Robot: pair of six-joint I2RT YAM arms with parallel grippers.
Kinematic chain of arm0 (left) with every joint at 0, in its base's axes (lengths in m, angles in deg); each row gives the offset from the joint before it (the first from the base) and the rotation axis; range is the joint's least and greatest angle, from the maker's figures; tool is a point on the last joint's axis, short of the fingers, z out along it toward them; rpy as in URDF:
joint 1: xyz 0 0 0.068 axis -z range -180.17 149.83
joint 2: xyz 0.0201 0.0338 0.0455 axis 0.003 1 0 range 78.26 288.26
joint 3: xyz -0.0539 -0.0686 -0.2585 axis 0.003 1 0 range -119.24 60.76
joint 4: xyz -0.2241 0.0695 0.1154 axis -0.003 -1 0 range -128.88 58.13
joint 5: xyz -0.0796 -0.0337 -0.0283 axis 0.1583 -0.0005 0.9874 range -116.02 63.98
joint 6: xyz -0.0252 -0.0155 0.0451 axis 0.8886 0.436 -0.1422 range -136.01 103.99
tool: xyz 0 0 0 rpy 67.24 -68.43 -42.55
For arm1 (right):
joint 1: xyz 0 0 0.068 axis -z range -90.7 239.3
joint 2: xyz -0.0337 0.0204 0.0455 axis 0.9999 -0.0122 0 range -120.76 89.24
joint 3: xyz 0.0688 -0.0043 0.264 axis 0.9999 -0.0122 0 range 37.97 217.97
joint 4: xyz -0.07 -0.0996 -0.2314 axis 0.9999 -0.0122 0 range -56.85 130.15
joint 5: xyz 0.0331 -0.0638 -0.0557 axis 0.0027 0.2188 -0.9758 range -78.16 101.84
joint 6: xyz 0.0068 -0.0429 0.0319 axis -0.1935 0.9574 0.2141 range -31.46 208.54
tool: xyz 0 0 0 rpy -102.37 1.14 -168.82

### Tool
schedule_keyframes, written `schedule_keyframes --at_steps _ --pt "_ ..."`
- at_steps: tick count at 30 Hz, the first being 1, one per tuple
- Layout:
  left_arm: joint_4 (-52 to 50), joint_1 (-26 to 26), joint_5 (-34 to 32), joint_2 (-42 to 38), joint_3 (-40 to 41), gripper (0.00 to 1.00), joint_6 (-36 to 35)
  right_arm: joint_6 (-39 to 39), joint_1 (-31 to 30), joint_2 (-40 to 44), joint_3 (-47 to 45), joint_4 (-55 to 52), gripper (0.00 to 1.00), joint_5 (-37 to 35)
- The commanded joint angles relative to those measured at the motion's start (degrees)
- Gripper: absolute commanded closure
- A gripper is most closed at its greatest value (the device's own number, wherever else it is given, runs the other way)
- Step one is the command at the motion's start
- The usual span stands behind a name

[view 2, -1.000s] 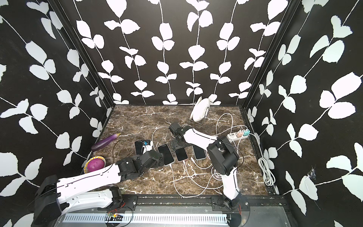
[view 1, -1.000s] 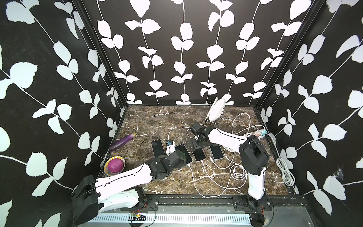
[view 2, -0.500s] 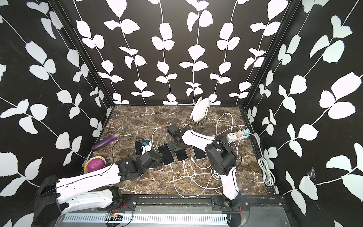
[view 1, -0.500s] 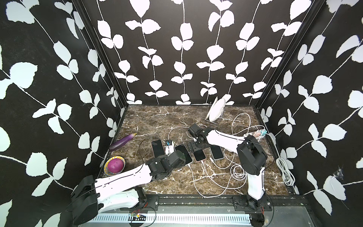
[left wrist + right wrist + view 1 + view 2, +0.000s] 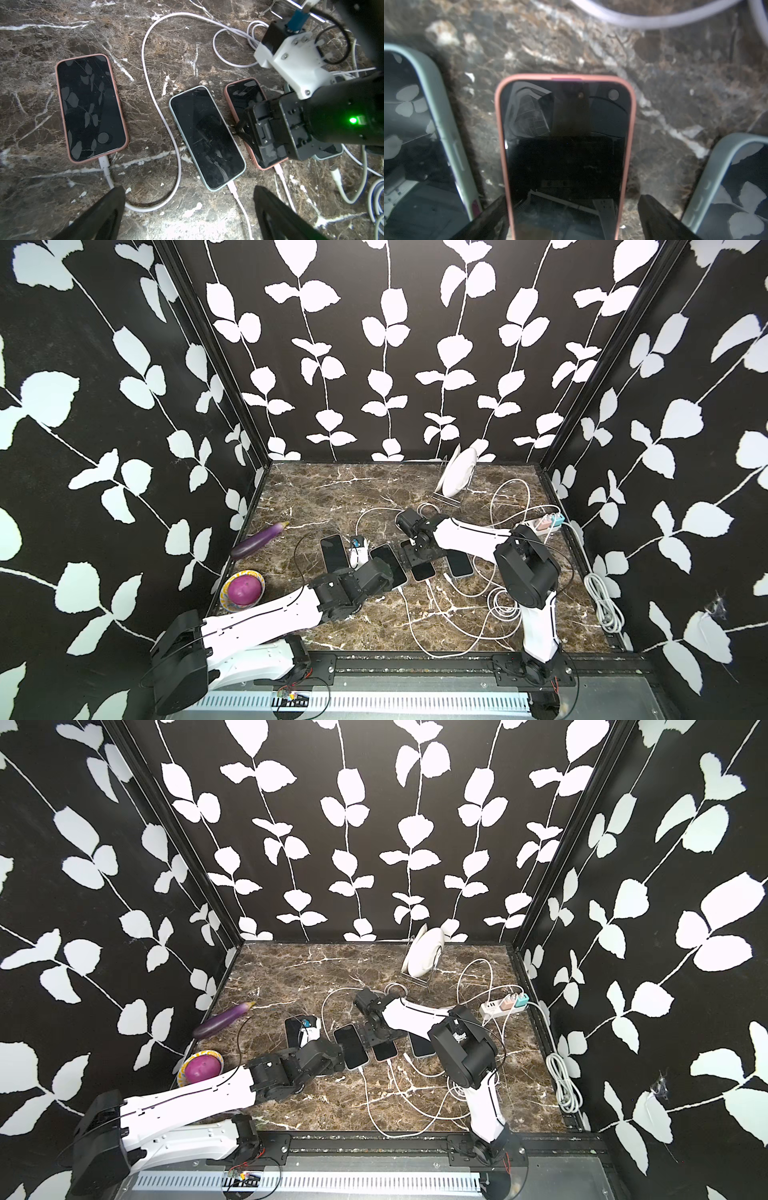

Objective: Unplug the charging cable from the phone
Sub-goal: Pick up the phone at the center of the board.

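Your right gripper [image 5: 571, 216] has its fingers [image 5: 488, 220] spread wide, 1 on each side of the pink-cased phone [image 5: 564, 145], which lies flat on the marble surface [image 5: 675, 93]. The phone's long edges pass just inside the finger tips; you cannot tell from the right wrist view whether the tips touch the case, and nothing is clamped. In the left wrist view the same gripper [image 5: 268, 135] sits low over that phone [image 5: 243, 97], covering most of its screen.

The charging cable [image 5: 279, 172] is still plugged into the phone's end, the one nearest your left gripper [image 5: 189, 199]. Its white cord runs off behind the right-hand finger [image 5: 270, 203] of that gripper.

Your left gripper is fully open and holds nothing. Between its 2 fingers lies the plugged end of the green-cased phone [image 5: 207, 137], whose own cable [image 5: 234, 191] runs down through the gap. Beyond the other finger [image 5: 112, 205] lies a second pink-cased phone [image 5: 91, 108], also plugged in, with a long white loop of cord [image 5: 162, 116] curling between it and the green-cased one.

In both top views the 2 grippers face each other across the row of phones, the left one [image 5: 380, 568] at the plug ends and the right one [image 5: 417, 558] over the middle of the row. A fourth phone [image 5: 459, 562] lies on the far side of the right gripper's fingers, with a loose cable end [image 5: 335, 173] beside it.
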Motion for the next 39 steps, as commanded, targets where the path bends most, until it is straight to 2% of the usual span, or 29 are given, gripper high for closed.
schedule_keyframes --at_steps 1,11,16,20,25,28,32,35,38,39 --pt "0.1 -0.3 -0.7 0.3 0.5 0.02 -0.8 -0.3 -0.3 -0.1 -1.1 -1.4 0.06 -0.7" --pt "2.1 -0.3 0.4 0.2 1.6 0.01 -0.8 -0.5 -0.3 -2.4 -1.3 -1.2 0.16 -0.5" --pt "3.2 -0.2 1.2 0.1 1.8 0.02 -1.4 -0.7 -0.2 -2.7 -2.4 -0.5 0.17 0.7" --pt "4.1 -0.3 1.9 0.0 2.3 0.02 -1.5 -0.6 0.1 -2.9 -2.7 -0.4 0.24 1.1" --pt "7.2 -0.3 3.5 0.0 3.6 0.02 -2.2 -0.8 0.1 -1.8 -2.9 -0.6 0.42 1.1" --pt "10.1 -0.3 4.8 0.2 4.5 0.02 -2.6 -1.0 0.1 -0.5 -3.4 -0.6 0.6 1.5" --pt "15.5 -0.2 7.8 0.9 6.3 0.02 -3.1 -1.0 0.1 2.4 -4.6 0.7 0.69 2.1" --pt "21.0 0.7 9.7 1.8 8.1 0.06 -3.9 -1.1 0.1 5.1 -5.4 1.9 0.83 1.7" --pt "24.8 3.4 9.6 2.7 8.3 0.16 -6.5 -1.7 0.2 8.6 -7.7 3.8 1.0 1.2" --pt "25.0 4.4 8.9 2.9 7.9 0.18 -7.3 -2.0 0.2 9.6 -8.2 4.3 1.0 1.2"
